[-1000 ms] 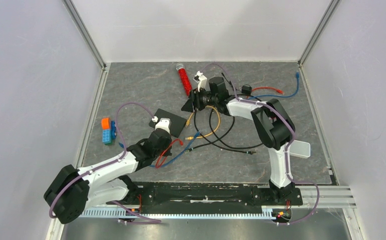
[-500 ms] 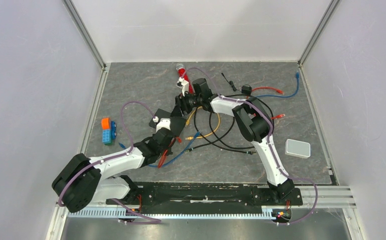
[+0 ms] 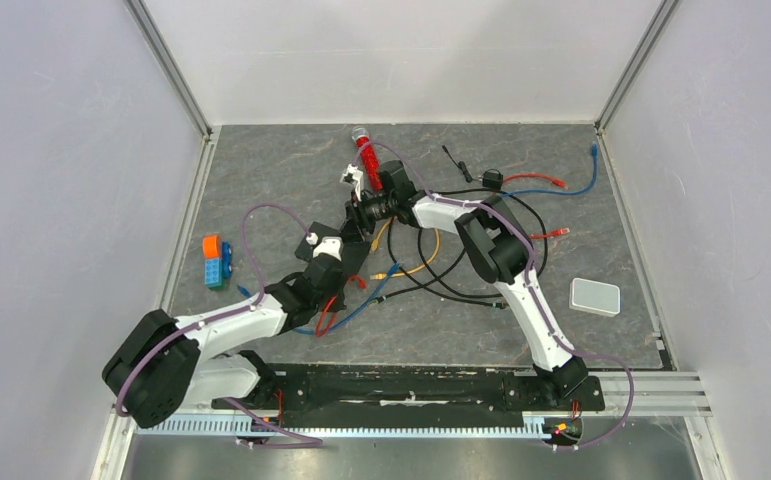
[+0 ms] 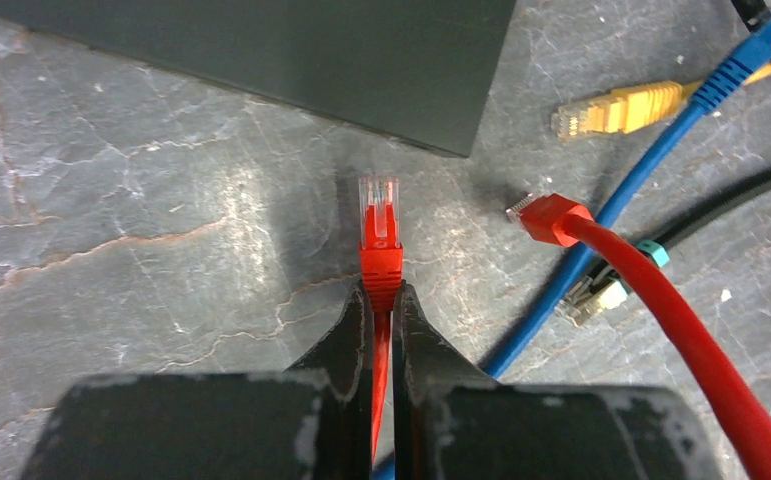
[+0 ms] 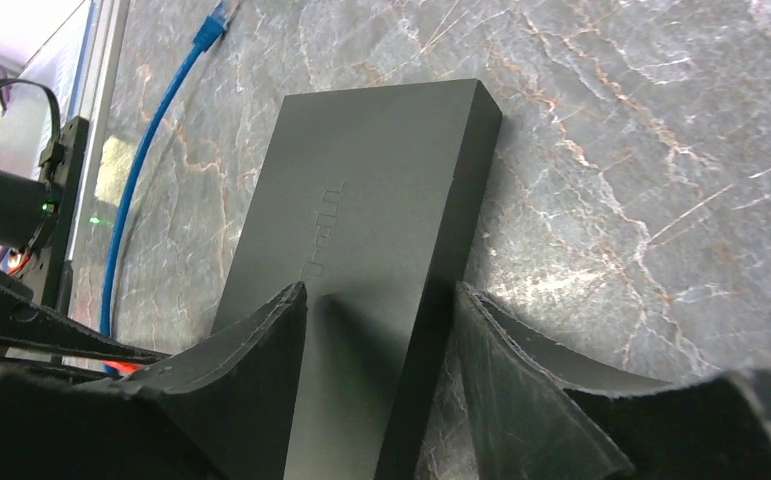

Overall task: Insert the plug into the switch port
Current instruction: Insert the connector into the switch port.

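Two arms are engaged. The left gripper [image 4: 382, 300] is clamped on the plug [image 4: 379, 215] at its red boot, with the clear tip sticking out ahead of the fingers. The right gripper [image 5: 379, 292] has its jaws apart, straddling one end of the switch [image 5: 361, 180]; floor [image 5: 611, 150] shows between the box wall and one finger, so we read it as not yet squeezing.

The plug sits near a corner of the switch but apart from it, aimed at that corner rather than square to a face. We can't find a port in any view; the faces on show look plain dark, so the row is probably on an edge turned away from both wrist cameras.

Our read on the step: pre-insertion, with the plug grasped and the switch about to be braced.

The next move calls for:
- the right gripper pinning the switch so it can't slide;
- finding the port edge and bringing the plug square to one socket, with the latch side matched;
- a straight push until it seats.

Watch the loose ends just beside the held plug, since any could snag: a second red plug [image 4: 546, 215], a yellow plug [image 4: 611, 108] and a blue cable [image 4: 651, 165].
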Robot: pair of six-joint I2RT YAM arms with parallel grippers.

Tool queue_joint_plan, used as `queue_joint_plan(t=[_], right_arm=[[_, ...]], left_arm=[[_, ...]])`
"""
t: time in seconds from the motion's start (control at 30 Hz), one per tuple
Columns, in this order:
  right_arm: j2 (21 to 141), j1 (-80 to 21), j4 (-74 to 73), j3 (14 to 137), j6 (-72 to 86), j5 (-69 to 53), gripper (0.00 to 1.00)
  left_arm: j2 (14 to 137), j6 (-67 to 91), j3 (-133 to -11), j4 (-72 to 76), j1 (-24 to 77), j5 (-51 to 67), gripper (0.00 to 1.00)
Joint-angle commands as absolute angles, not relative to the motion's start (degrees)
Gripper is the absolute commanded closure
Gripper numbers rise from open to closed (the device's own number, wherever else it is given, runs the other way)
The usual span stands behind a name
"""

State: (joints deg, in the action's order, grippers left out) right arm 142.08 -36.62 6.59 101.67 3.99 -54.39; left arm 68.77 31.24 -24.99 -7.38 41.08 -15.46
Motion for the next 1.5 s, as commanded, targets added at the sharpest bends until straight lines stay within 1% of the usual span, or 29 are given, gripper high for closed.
queue_joint_plan(t=[0.0,0.2,0.37,0.57,0.67,0.8,0.9,1.13,1.47], right_arm=[[144.12,-37.67,4.6,102.16,1.6,-59.51,0.44],[144.46,-38.19,4.75,102.18,0.53,-62.18,0.44],[144.88,-38.32,4.66,101.9,-2.81,-63.59,0.44],[145.46,-38.32,4.83,102.91,-3.35,-65.8,0.43],[145.56,-38.39,5.12,103.11,-3.3,-67.34,0.44],[145.64,-38.44,5.08,103.02,-3.61,-69.52,0.44],[145.59,-38.32,5.17,102.71,-2.96,-70.12,0.44],[141.5,-37.44,5.24,96.08,-1.85,-60.99,0.45],[136.1,-37.43,4.15,89.45,-0.26,-55.65,0.45]], left_arm=[[67.21,33.4,-24.4,-8.11,39.75,-11.12,0.98],[68.05,33.57,-25.18,-12.0,35.36,-7.11,0.98],[67.62,33.52,-24.52,-11.58,31.78,-3.7,0.98],[73.01,30.42,-26.07,-7.9,31.64,2.06,0.98],[74.0,28.63,-27.28,-7.25,31.74,3.13,0.98],[73.75,28.14,-28.03,-8.48,31.93,1.83,0.98],[75.78,30.48,-28.57,-10.58,31.91,-1.26,0.98],[75.41,32.27,-28.61,-10.33,31.93,-4.84,0.98],[78.35,32.78,-31.2,-12.53,32.24,-9.73,0.98]])
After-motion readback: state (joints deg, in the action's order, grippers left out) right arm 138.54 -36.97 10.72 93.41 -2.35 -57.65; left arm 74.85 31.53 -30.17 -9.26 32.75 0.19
